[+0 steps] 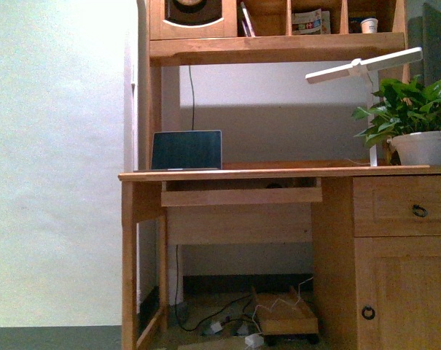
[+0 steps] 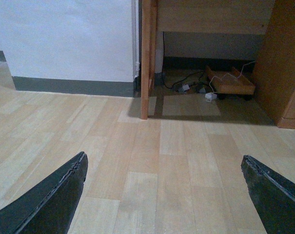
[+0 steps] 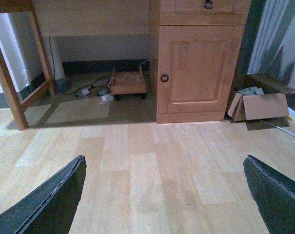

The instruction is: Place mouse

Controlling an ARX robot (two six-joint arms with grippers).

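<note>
The mouse shows in none of the views. A wooden desk [image 1: 278, 173] stands ahead in the front view, with an open laptop [image 1: 186, 150] on its left part. A pull-out shelf [image 1: 242, 195] sits just under the desktop. Neither arm shows in the front view. My left gripper [image 2: 164, 170] is open and empty above the wooden floor, with its fingers [image 2: 49, 200] wide apart. My right gripper [image 3: 164, 170] is open and empty too, facing the desk's cabinet door [image 3: 196, 68].
A potted plant [image 1: 417, 124] and a white desk lamp [image 1: 362, 69] stand on the desk's right side. A drawer [image 1: 402, 208] and cabinet fill the right. Cables and a wheeled wooden stand [image 1: 282, 313] lie under the desk. A cardboard box [image 3: 257, 105] lies on the floor.
</note>
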